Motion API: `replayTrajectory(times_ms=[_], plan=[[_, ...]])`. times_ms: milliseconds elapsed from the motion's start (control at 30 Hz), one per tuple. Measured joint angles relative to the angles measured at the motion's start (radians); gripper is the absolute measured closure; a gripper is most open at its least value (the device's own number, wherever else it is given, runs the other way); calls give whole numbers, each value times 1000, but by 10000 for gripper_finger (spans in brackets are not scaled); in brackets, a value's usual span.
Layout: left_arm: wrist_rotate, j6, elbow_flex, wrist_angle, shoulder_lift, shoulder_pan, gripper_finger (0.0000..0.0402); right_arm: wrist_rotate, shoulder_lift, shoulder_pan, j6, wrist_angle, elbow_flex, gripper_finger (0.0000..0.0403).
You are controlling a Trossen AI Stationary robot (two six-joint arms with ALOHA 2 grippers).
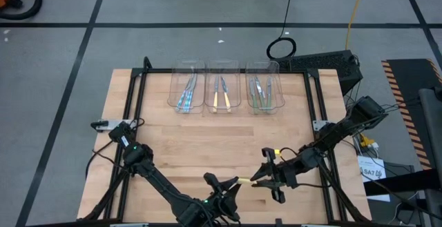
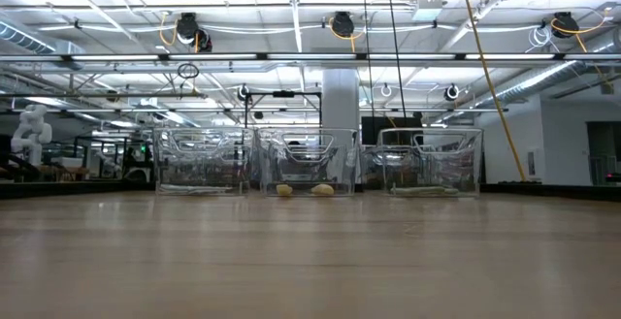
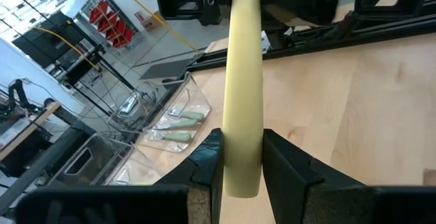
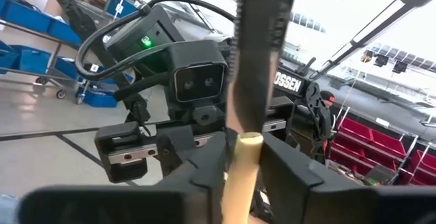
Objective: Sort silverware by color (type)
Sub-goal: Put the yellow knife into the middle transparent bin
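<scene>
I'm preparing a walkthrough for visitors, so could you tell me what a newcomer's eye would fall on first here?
Near the table's front edge, the left gripper and right gripper meet on one pale yellow utensil, jaws shut on it from both ends. Along the far side stand three clear bins, holding blue, yellow and green-handled silverware.

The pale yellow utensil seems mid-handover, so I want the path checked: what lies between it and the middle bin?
Nothing. In the high view the stretch from the pale yellow utensil, gripped by both grippers, to the middle bin is bare wooden table.
</scene>
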Motion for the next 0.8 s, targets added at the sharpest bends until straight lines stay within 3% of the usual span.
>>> replayTrajectory(times_ms=[133, 367, 467, 633, 800], plan=[[19, -19, 0, -2, 0, 2, 306, 1, -1, 0, 0, -15, 0, 369], [7, -50, 0, 0, -1, 4, 150, 86, 0, 0, -5, -24, 0, 369], [17, -30, 0, 0, -1, -5, 105, 134, -6, -1, -31, -27, 0, 369], [4, -2, 0, -5, -1, -37, 89, 211, -58, -1, -91, -70, 0, 369], [-26, -34, 0, -60, -1, -71, 110, 265, -169, -10, -122, -252, 0, 369]])
